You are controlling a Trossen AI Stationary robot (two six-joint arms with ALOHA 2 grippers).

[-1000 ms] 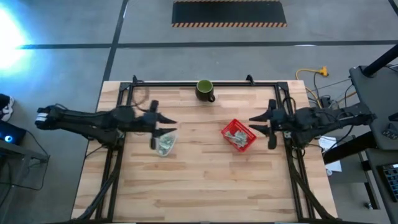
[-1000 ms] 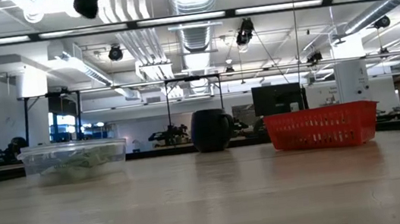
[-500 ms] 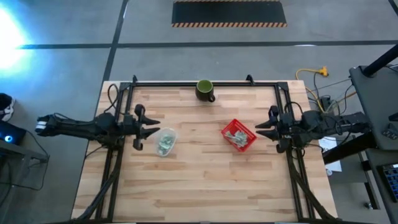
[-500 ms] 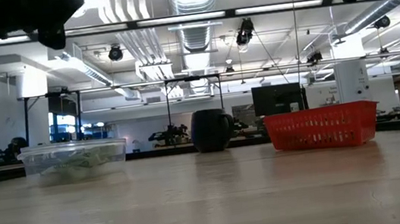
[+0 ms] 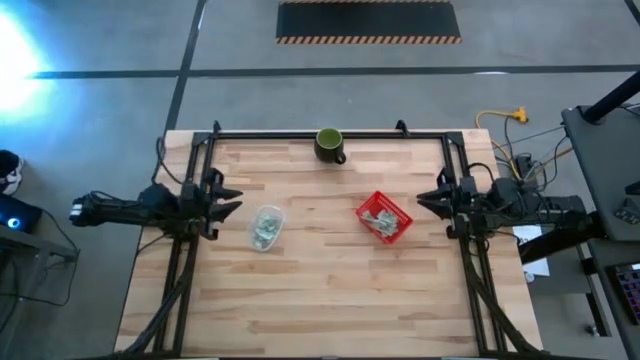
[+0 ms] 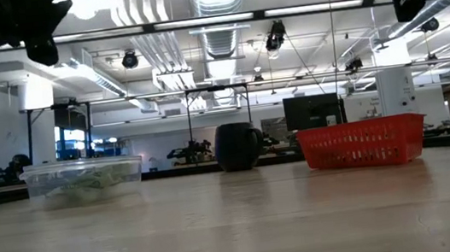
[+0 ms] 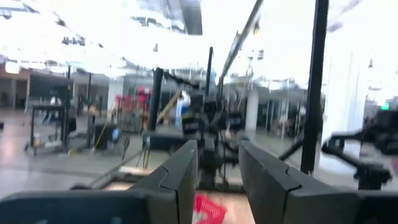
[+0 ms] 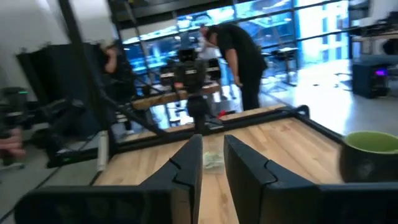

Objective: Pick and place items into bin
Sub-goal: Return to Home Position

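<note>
The pale green-and-white packets lie in a clear plastic tub [image 5: 266, 228] [image 6: 84, 179] on the left half of the table. More of them lie in the red mesh bin [image 5: 384, 217] [image 6: 361, 142] on the right half. My left gripper [image 5: 230, 197] [image 7: 217, 152] is open and hovers level at the table's left edge, left of the tub. My right gripper [image 5: 422, 196] [image 8: 212, 142] is open too, at the right edge beside the bin. Both point toward the table's middle and hold nothing.
A dark green mug [image 5: 329, 144] [image 6: 237, 146] stands at the middle of the far edge. A black frame [image 5: 310, 134] runs along the far edge and both sides. Bare wood stretches across the near half. A person in dark clothes [image 8: 236, 56] stands beyond the table.
Both arms have drawn back from over the table. The left gripper moved from above the tub toward the left edge, and the right gripper moved from beside the bin toward the right edge. The tub, bin and mug have stayed put.
</note>
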